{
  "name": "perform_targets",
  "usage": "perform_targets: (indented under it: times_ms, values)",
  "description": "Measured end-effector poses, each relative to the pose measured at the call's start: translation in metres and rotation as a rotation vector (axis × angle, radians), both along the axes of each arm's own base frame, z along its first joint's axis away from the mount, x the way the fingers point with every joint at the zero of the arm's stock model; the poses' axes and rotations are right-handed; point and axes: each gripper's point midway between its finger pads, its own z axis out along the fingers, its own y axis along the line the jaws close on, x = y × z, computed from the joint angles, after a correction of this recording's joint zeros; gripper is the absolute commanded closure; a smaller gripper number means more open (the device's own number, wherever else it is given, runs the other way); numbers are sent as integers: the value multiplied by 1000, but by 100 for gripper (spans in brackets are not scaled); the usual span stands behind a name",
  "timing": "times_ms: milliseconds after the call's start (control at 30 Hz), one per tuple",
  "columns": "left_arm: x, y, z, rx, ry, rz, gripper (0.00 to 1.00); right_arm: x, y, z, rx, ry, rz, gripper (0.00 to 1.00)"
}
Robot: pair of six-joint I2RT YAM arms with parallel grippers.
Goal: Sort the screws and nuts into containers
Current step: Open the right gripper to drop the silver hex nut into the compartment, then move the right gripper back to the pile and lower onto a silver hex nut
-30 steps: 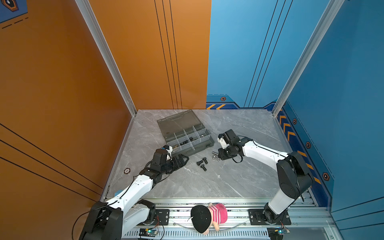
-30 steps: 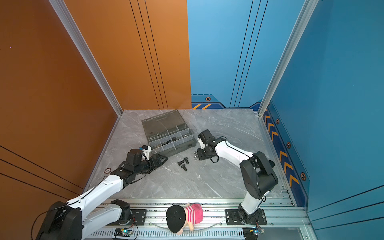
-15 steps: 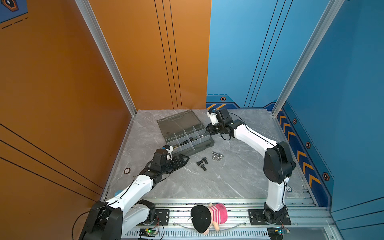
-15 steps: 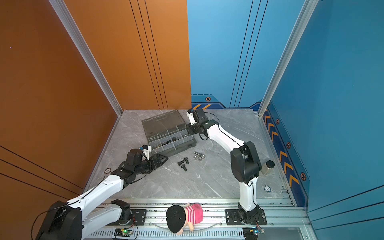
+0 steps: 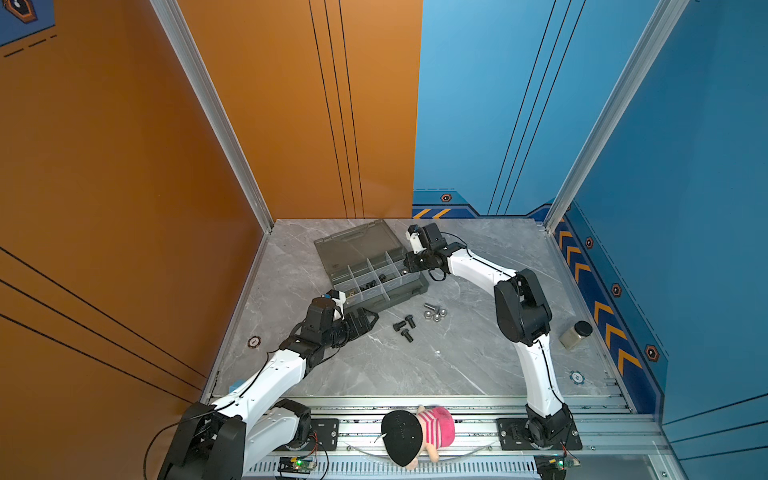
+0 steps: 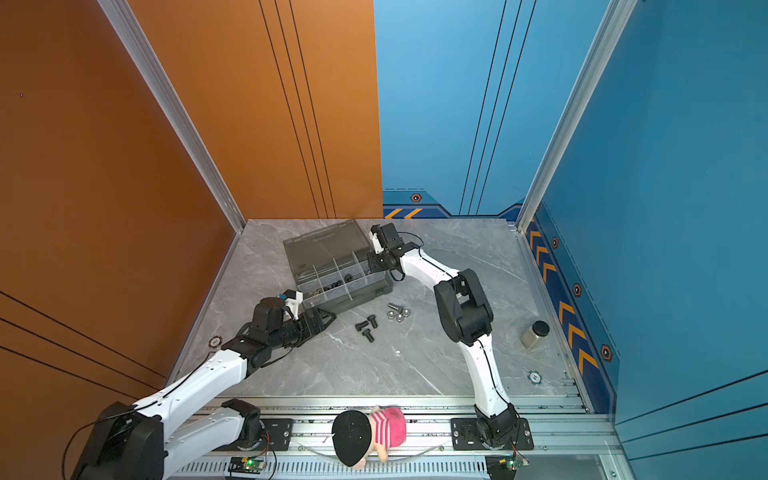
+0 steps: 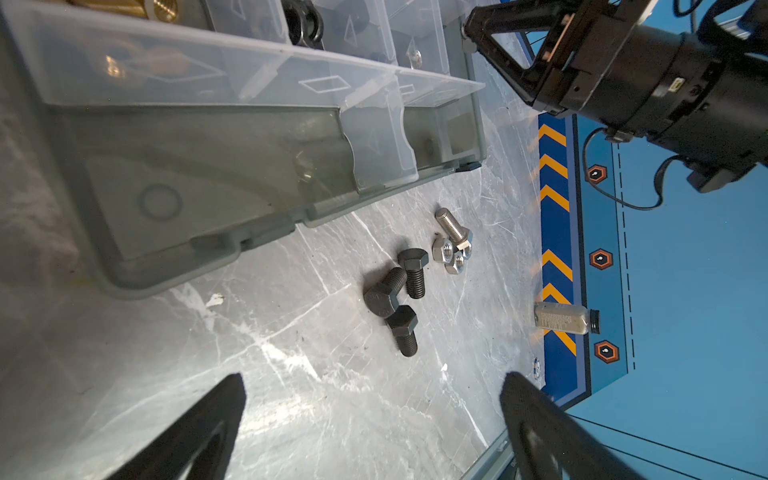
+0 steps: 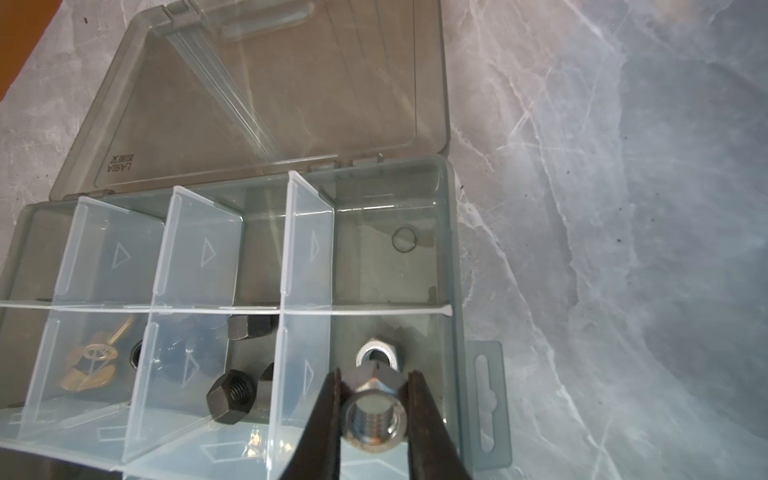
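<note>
The smoky grey organiser case [image 5: 417,286] [image 6: 384,287] lies open at mid-table, its containers split by pale dividers. My right gripper [image 8: 375,374] [image 5: 408,268] hangs over the case's right end cell, shut on a silver hex nut [image 8: 374,419]. Another silver nut [image 8: 377,353] lies in that cell. Black nuts [image 8: 232,395] and brass wing nuts [image 8: 89,365] fill neighbouring cells. On the table lie three black screws [image 7: 399,291] [image 5: 405,328], and a silver screw with silver nuts [image 7: 453,245] [image 5: 434,311]. My left gripper [image 7: 374,382] [image 5: 365,322] stands open and empty by the case's front corner.
The case's lid [image 5: 357,245] lies flat behind the cells. A small glass jar with a black lid [image 5: 575,334] [image 7: 565,318] stands near the right wall. A plush doll [image 5: 415,432] sits on the front rail. Walls close in left, back and right.
My right gripper has travelled from the table beside the silver nuts up to the case's right end, carrying the silver nut. The left arm has stayed still.
</note>
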Motion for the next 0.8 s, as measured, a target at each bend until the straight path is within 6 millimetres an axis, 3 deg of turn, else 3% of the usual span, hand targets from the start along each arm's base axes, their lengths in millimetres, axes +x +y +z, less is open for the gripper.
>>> perform_targets:
  times_ms: [100, 300, 633, 800]
  values:
    - [0, 0, 0, 0, 0, 1, 3, 2, 1, 3, 4, -7, -1, 75]
    - [0, 0, 0, 0, 0, 0, 2, 3, 2, 5, 9, -8, -4, 63]
    - [0, -1, 0, -4, 1, -4, 2, -3, -1, 8, 2, 10, 2, 56]
    - [-1, -1, 0, -4, 2, -4, 2, -25, -12, 22, -7, 26, 6, 56]
